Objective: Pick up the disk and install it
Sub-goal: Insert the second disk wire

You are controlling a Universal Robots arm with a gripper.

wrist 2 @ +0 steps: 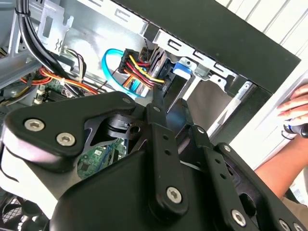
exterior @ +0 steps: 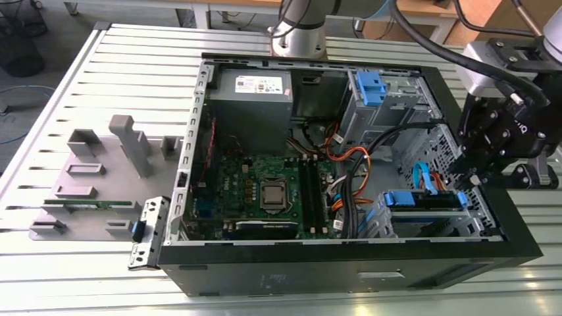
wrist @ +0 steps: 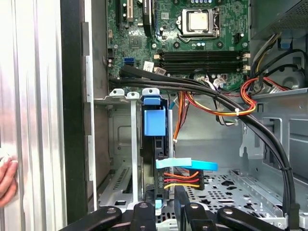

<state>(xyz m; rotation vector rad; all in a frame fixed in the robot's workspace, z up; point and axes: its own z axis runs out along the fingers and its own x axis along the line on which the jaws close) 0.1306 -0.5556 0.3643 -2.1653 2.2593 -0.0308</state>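
Your gripper [exterior: 470, 176] sits at the right edge of the exterior view, over the drive cage in the lower right corner of the open computer case [exterior: 351, 276]. The disk [wrist: 155, 159] stands on edge in that cage, centre of the first wrist view, its blue rail tab toward the motherboard [wrist: 192, 43] at upper centre. A light blue cable [wrist: 187, 164] and red-yellow-black wires [wrist: 182, 180] plug into its near end. The black fingers [wrist: 180, 197] flank the disk's near edge at the bottom of that frame; whether they clamp it or stand apart you cannot tell from here. A person's hand [wrist 2: 296, 108] rests at the right edge of the second wrist view.
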